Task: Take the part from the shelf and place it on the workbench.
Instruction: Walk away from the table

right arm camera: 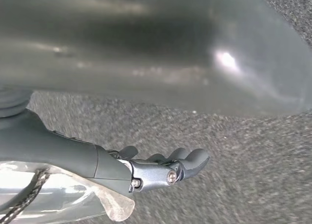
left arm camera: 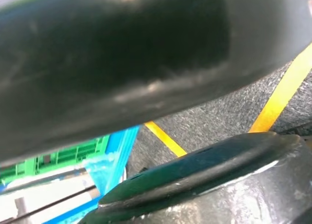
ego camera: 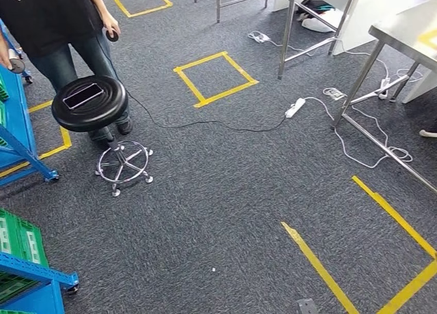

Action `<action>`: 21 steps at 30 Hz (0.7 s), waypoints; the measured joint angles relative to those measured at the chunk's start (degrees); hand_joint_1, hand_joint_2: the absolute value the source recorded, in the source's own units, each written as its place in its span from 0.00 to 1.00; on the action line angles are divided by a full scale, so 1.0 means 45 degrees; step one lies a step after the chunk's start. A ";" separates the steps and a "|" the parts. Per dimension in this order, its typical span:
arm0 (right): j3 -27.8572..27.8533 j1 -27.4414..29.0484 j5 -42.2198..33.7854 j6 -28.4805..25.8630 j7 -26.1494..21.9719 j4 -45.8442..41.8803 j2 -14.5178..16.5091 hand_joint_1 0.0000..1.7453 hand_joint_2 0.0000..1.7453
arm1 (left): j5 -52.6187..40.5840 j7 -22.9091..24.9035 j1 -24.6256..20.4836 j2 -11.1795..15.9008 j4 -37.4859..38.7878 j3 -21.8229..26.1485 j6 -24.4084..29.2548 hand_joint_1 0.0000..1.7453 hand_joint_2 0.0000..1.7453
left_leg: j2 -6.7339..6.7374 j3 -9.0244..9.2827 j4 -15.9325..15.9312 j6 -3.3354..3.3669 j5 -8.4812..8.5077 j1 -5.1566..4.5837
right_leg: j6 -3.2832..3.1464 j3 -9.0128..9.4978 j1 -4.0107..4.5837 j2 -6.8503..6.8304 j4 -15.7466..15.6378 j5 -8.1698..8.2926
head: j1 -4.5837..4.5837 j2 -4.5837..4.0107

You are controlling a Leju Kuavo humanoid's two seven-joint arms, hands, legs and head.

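Note:
The blue shelf (ego camera: 20,133) stands at the left edge of the head view, with green bins (ego camera: 20,240) on its lower levels. The left wrist view catches a blue shelf frame (left arm camera: 116,153) and a green bin (left arm camera: 62,158) behind blurred dark shapes. I cannot pick out any part in the bins. Steel workbenches (ego camera: 407,31) stand at the far right. My right hand (right arm camera: 165,168) hangs over the grey carpet with its fingers stretched out and nothing in them.
A black round stool (ego camera: 90,102) with a phone on its seat stands near the shelf, and a person (ego camera: 61,34) is right behind it. A power strip (ego camera: 295,108) and cables trail across the carpet by the bench legs. Yellow tape squares (ego camera: 215,78) mark the floor.

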 joint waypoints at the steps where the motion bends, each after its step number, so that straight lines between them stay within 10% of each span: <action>1: 0.0000 -0.0006 0.0001 -0.0001 -0.0001 0.0000 0.0000 0.00 0.00 | -0.0001 0.0000 -0.0010 -0.0006 0.0000 0.0000 0.0000 0.00 0.00 | -0.0057 -0.0018 0.0039 -0.0041 -0.0016 -0.0021 | -0.0016 0.0265 -0.0021 0.0175 -0.0560 0.0145 | -0.0002 0.0000; 7: 0.0002 0.0003 0.0019 -0.0059 0.0015 0.0000 0.0000 0.00 0.00 | -0.0046 0.0013 0.0007 -0.0022 0.0000 0.0002 0.0013 0.00 0.00 | -0.0116 -0.0347 0.0490 -0.0460 -0.0228 0.0031 | -0.0358 0.0556 -0.0008 0.0108 -0.0998 0.0164 | -0.0055 0.0000; 12: 0.0005 0.0021 0.0029 -0.0151 0.0028 0.0000 0.0000 0.00 0.00 | -0.0098 0.0015 0.0003 -0.0023 0.0000 0.0013 0.0030 0.00 0.00 | 0.0329 -0.1831 0.3665 -0.0665 -0.1534 0.0094 | -0.0551 0.0639 0.0035 -0.0596 -0.1036 0.0099 | -0.0100 0.0000; 18: 0.0011 0.0004 0.0073 -0.0182 0.0030 0.0000 0.0000 0.00 0.00 | -0.0175 0.0019 -0.0031 -0.0019 0.0000 0.0062 0.0064 0.00 0.00 | 0.1284 -0.0124 0.0229 -0.0395 0.0015 -0.0068 | -0.0338 0.0811 0.0144 -0.1322 -0.1006 -0.0088 | -0.0104 0.0000; 21: 0.0019 -0.0054 0.0080 -0.0194 0.0030 0.0000 0.0011 0.00 0.00 | -0.0182 0.0019 0.0009 -0.0021 0.0000 0.0083 0.0085 0.00 0.00 | 0.0983 -0.0137 0.0085 -0.0203 0.0052 -0.0087 | -0.0155 0.0840 0.0134 -0.1570 -0.1002 -0.0183 | -0.0106 0.0000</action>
